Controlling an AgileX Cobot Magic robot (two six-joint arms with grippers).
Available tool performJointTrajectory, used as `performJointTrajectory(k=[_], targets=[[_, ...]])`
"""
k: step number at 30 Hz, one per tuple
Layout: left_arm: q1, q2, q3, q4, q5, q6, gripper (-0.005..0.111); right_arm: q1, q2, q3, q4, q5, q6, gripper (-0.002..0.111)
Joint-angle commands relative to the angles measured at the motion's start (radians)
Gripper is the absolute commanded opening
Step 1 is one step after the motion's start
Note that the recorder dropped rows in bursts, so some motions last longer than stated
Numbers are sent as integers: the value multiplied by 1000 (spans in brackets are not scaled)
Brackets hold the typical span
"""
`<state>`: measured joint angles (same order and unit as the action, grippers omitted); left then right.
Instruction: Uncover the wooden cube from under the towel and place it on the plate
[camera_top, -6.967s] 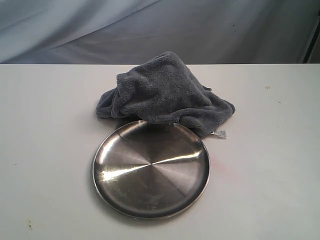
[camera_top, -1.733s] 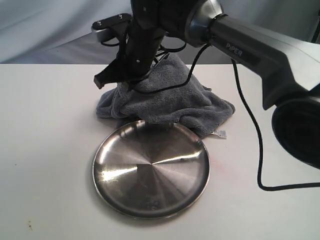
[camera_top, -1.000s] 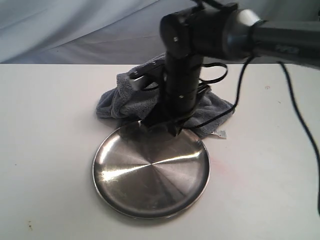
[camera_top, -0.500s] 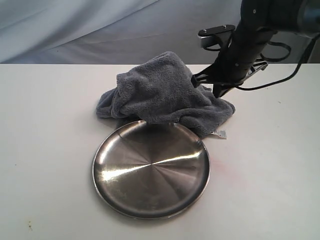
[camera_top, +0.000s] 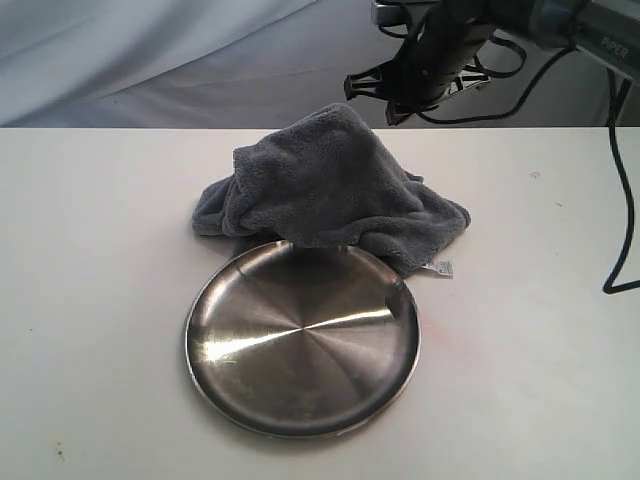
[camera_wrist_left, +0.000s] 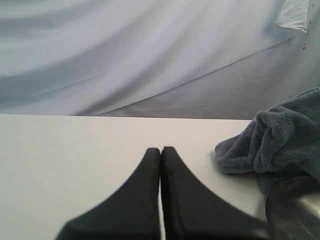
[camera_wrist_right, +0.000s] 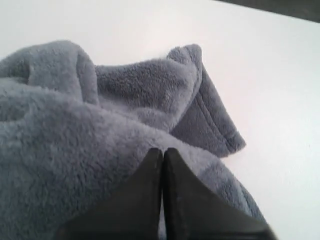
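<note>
The dark grey towel (camera_top: 330, 190) lies heaped on the white table, bulging in the middle, its front edge overlapping the far rim of the steel plate (camera_top: 302, 338). The wooden cube is hidden. My right gripper (camera_top: 392, 112) hangs just above and behind the towel's peak. In the right wrist view its fingers (camera_wrist_right: 162, 151) are shut together over the towel's fluffy surface (camera_wrist_right: 65, 145), with nothing between them. My left gripper (camera_wrist_left: 160, 149) is shut and empty over bare table, with the towel (camera_wrist_left: 280, 135) and a sliver of the plate (camera_wrist_left: 295, 210) off to one side.
A small white label (camera_top: 438, 267) sticks out at the towel's front right edge. The right arm's black cable (camera_top: 622, 180) hangs down at the right. A grey cloth backdrop (camera_top: 150, 60) stands behind the table's far edge.
The right arm has swung from over the plate's far rim to the towel's right side, then moved behind the towel's peak. Towel and plate have not moved.
</note>
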<state>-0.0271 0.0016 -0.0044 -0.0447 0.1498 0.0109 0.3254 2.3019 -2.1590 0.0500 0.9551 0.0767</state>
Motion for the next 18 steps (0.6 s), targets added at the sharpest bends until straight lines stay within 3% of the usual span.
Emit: performJointTrajectory(k=[1, 11, 18], targets=[[-1, -2, 4, 1, -4, -3, 1, 9, 41, -68, 6, -35, 18, 0], [-1, -2, 4, 1, -4, -3, 1, 58, 77, -142, 41, -64, 33, 0], [-1, -2, 4, 1, -4, -3, 1, 158, 77, -142, 41, -80, -7, 0]])
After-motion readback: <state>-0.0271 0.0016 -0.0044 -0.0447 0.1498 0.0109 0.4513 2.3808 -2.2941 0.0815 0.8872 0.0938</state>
